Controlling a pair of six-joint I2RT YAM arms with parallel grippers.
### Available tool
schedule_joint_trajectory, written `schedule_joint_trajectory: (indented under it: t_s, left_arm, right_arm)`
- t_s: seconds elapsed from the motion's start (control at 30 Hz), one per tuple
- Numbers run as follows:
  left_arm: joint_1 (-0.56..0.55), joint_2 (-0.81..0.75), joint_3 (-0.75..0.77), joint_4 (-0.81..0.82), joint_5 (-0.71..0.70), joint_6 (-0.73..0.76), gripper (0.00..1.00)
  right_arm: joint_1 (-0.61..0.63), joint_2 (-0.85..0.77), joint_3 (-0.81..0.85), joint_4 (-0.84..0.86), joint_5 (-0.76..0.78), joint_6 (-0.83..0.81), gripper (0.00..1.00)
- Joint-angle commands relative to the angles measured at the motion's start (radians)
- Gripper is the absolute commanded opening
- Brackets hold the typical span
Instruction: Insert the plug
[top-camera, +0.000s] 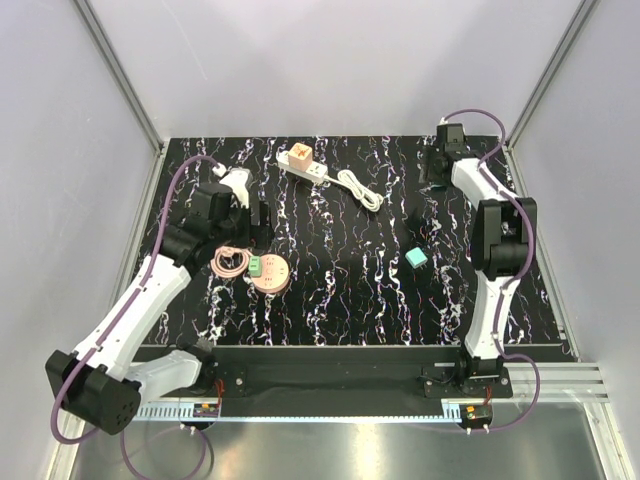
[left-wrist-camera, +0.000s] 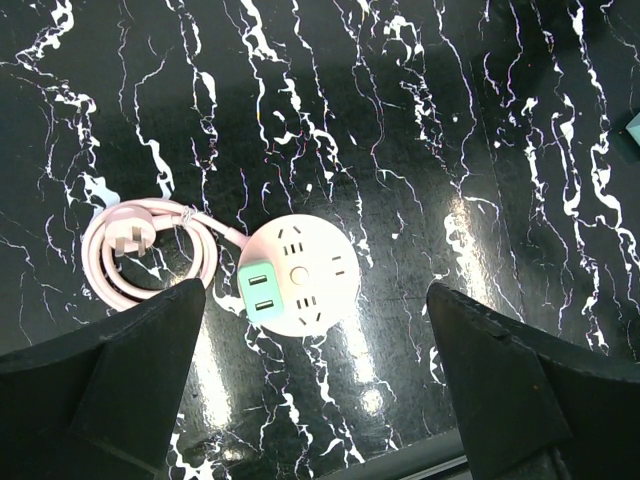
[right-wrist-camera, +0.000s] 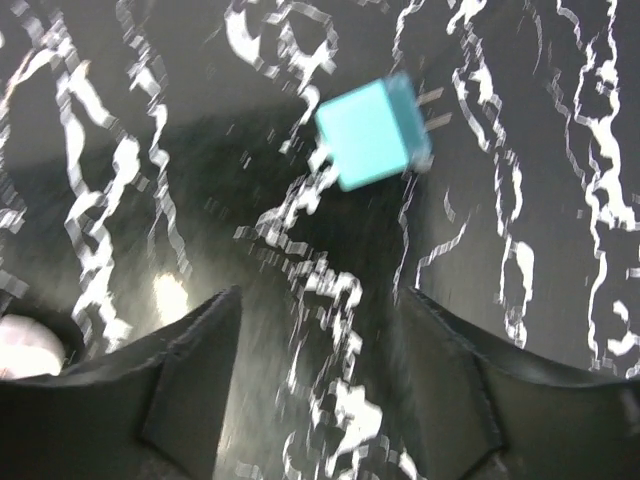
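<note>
Overhead, you see a black, white-veined table (top-camera: 340, 300). A teal plug (top-camera: 416, 258) lies on it right of centre, near the right end effector (top-camera: 425, 228). A round pink socket hub (top-camera: 270, 274) with a green block (top-camera: 256, 266) on its left edge sits left of centre. Its coiled pink cord (top-camera: 229, 262) lies just beside it, near the left end effector (top-camera: 248, 225). At the back lie a white power strip (top-camera: 303, 163) and its looped white cord (top-camera: 362, 188), well apart from both end effectors.

From the left wrist, your left end effector's fingers (left-wrist-camera: 110, 390) stand wide apart and hold nothing, with the hub showing between them on the table. The pink wall plug (left-wrist-camera: 128, 238) rests inside the coiled cord, at left.

From the right wrist, which is blurred, the right fingers (right-wrist-camera: 180, 390) are likewise spread and empty. The teal plug lies on its side just ahead of them, prongs pointing right, untouched.
</note>
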Motion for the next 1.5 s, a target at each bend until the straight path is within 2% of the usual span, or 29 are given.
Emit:
schedule_joint_trajectory:
  t_s: [0.0,0.17,0.33,0.6,0.97,1.33,1.43,1.47]
  left_arm:
    - [-0.005,0.009,0.002,0.048,-0.019,0.020,0.99]
    - [-0.005,0.008,0.002,0.049,-0.019,0.023,0.99]
    - [-0.005,0.009,0.002,0.048,-0.008,0.023,0.99]
    - [-0.005,0.020,0.004,0.048,0.024,0.026,0.99]
    - [-0.005,0.014,0.004,0.046,0.008,0.032,0.99]
    - [-0.005,0.008,-0.001,0.049,0.009,0.033,0.99]
    - [-0.005,0.009,-0.003,0.046,0.006,0.033,0.99]
    - [-0.005,0.008,-0.004,0.046,0.006,0.033,0.99]
  right_arm:
    - [-0.020,0.059,0.110,0.013,0.038,0.003,0.67]
    - [-0.021,0.136,0.175,0.012,0.168,0.157,0.71]
    - [-0.023,0.191,0.231,0.003,0.182,0.373,0.75]
    - [-0.023,0.248,0.264,-0.013,0.254,0.708,0.71]
    - [-0.026,0.362,0.455,-0.131,0.323,0.713,0.72]
    - [-0.034,0.457,0.564,-0.201,0.265,0.648,0.73]
    - [-0.034,0.469,0.577,-0.208,0.263,0.611,0.67]
    - [-0.034,0.466,0.575,-0.209,0.259,0.584,0.54]
